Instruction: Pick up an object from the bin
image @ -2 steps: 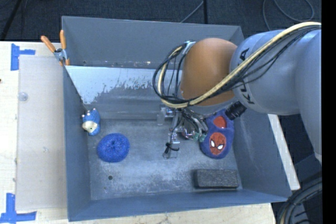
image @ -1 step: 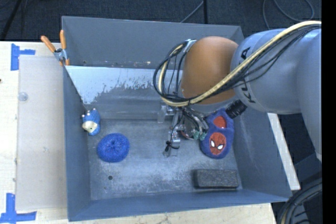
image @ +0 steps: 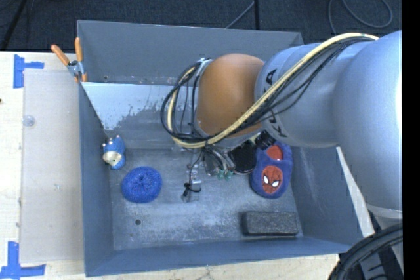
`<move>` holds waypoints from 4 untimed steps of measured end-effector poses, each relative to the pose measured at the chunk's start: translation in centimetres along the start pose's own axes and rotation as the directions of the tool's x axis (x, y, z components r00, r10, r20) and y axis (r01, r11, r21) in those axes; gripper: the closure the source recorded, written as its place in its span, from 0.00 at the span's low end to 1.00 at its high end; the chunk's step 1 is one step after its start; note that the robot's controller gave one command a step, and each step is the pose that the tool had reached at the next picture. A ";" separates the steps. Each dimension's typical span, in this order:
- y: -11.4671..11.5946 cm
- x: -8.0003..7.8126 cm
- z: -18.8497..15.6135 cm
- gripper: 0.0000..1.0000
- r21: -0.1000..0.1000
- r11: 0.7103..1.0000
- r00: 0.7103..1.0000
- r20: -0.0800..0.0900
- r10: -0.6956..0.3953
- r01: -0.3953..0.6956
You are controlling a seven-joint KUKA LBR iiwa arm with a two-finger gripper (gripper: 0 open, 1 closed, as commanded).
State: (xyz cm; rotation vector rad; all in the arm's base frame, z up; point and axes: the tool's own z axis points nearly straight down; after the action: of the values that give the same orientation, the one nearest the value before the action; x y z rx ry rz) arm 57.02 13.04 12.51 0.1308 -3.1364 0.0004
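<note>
Gripper (image: 191,191) at bin (image: 92,206) centre, blue scrub ball (image: 142,183) nr, view-left, apart

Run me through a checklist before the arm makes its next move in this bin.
1. Gripper over a thing: not ok, it is over bare floor of the bin, right of the blue scrub ball.
2. Ball free of neighbours: ok.
3. Small blue and white figure apart from ball: ok.
4. Spider-Man toy fully seen: not ok, the arm covers its top.
5. Dark grey block lying flat, alone: ok.
</note>
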 end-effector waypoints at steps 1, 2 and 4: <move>6.0 1.3 -0.8 0.00 -0.002 1.000 1.000 0.000 0.012 -0.012; 7.4 0.5 -0.7 0.00 0.000 0.993 0.993 0.000 -0.119 0.119; 7.5 -2.0 7.0 1.00 -0.004 0.995 0.995 0.008 -0.099 0.099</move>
State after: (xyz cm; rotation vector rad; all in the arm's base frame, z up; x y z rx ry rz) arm 58.36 20.65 5.52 0.2865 -3.1340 -0.0068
